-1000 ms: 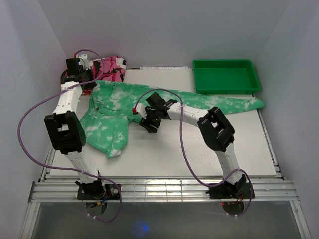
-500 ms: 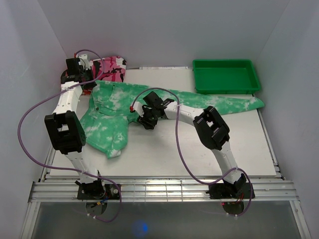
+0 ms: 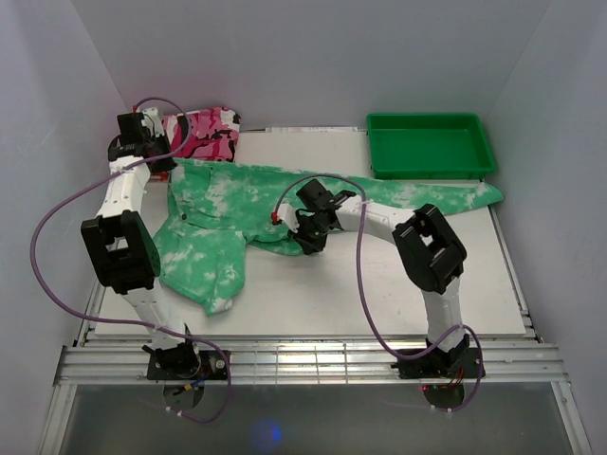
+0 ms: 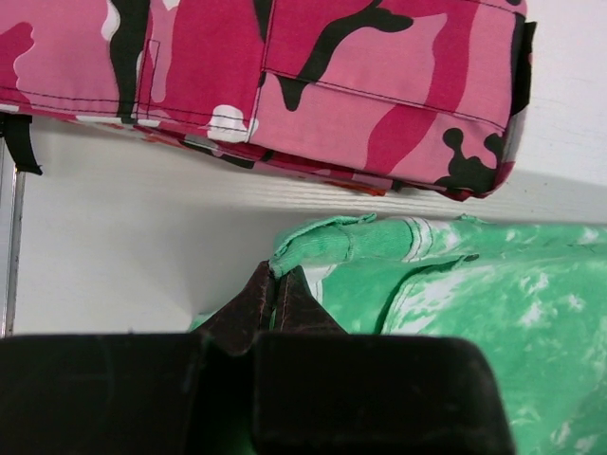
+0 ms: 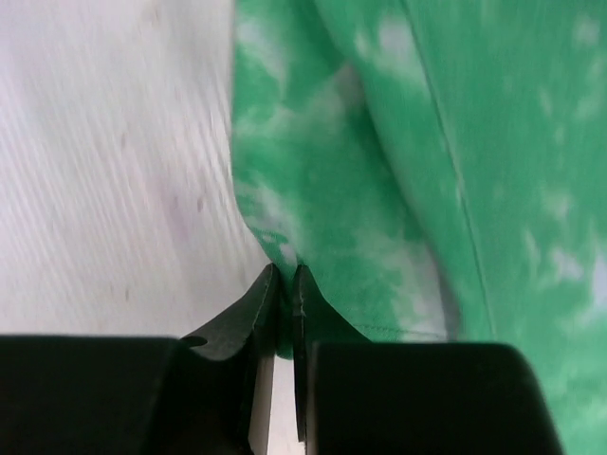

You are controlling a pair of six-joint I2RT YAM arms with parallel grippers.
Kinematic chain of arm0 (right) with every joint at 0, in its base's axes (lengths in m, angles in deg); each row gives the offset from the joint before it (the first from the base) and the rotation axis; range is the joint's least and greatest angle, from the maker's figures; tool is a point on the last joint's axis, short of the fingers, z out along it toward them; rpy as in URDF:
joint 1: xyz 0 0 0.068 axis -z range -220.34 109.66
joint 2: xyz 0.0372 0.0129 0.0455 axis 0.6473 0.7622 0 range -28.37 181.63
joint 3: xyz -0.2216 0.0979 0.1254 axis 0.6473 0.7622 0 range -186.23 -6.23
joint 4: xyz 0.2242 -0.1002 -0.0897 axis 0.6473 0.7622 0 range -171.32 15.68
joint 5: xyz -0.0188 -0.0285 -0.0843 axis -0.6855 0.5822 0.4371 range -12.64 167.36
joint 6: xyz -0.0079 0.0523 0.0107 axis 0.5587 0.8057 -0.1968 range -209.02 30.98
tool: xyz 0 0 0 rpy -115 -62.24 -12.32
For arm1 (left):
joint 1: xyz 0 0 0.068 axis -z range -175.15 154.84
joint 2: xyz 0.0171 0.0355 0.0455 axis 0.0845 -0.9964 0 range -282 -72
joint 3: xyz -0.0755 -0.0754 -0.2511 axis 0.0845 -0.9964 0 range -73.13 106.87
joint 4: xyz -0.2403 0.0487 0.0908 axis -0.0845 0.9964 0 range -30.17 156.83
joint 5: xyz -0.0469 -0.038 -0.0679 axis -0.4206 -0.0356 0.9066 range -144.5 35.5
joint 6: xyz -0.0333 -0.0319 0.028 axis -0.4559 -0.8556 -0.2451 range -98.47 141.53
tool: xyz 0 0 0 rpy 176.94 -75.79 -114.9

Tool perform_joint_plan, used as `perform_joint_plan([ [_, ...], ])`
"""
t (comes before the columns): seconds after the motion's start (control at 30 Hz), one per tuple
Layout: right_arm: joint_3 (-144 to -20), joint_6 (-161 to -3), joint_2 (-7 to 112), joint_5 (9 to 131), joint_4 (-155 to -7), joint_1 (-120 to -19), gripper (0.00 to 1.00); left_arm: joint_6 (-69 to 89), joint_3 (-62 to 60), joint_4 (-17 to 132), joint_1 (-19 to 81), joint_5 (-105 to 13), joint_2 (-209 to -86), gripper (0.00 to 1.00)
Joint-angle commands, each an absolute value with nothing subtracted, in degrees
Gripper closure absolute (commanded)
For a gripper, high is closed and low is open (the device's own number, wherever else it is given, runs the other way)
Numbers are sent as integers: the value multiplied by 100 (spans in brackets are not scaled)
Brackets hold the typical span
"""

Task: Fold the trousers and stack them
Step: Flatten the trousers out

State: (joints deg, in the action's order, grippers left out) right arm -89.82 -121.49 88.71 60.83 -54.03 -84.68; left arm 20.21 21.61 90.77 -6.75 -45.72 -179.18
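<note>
top view: trousers (image 3: 237, 199) lie spread on the worktop (image 3: 313, 294), waist end at the far left beside the pink camouflage cloth (image 3: 204, 131), one leg running right past the near rim of the green tray (image 3: 432, 147), the other turned down toward the near left. risk as i judge it: both grips sit on edges and the long leg lies free, so a lift or fold could drag it against the tray or bunch it. left arm (image 3: 121, 190) reaches straight out along the left side with the left jaws at the far waist corner. right arm (image 3: 379, 216) is bent at the elbow and reaches leftward, with the right jaws at the near edge of the cloth by the crotch. left wrist: left jaws closed tight on the waistband corner of the trousers (image 4: 322, 242), only the tips biting. so slight a bite may slip, and a pull toward the camouflage cloth (image 4: 313, 76), near but apart, might nudge it. right wrist: right jaws pressed together on the trousers (image 5: 379, 190) edge, low to the worktop (image 5: 114, 171). cannot tell if one layer or two is caught. one layer alone would fold unevenly.
</note>
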Motion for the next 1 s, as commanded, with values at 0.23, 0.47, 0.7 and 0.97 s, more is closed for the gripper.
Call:
perform_joint_plan([
  [0.23, -6927, -13671, 6387, 6294, -3220, -6815, 92, 2188, 2311, 8875, -834, -4659, -18063, 100],
  [0.47, -5475, -15534, 4890, 7348, -2649, -4599, 92, 2461, 2302, 8752, -834, -4772, -18195, 100],
  [0.7, -5237, -16802, 4414, 7639, -1998, -2990, 92, 2821, 2267, 8682, -851, -5072, -18371, 100],
  [0.97, -5552, -17568, 4642, 7930, -2120, -2057, 92, 3295, 2680, 9076, -878, -4922, -18591, 100],
])
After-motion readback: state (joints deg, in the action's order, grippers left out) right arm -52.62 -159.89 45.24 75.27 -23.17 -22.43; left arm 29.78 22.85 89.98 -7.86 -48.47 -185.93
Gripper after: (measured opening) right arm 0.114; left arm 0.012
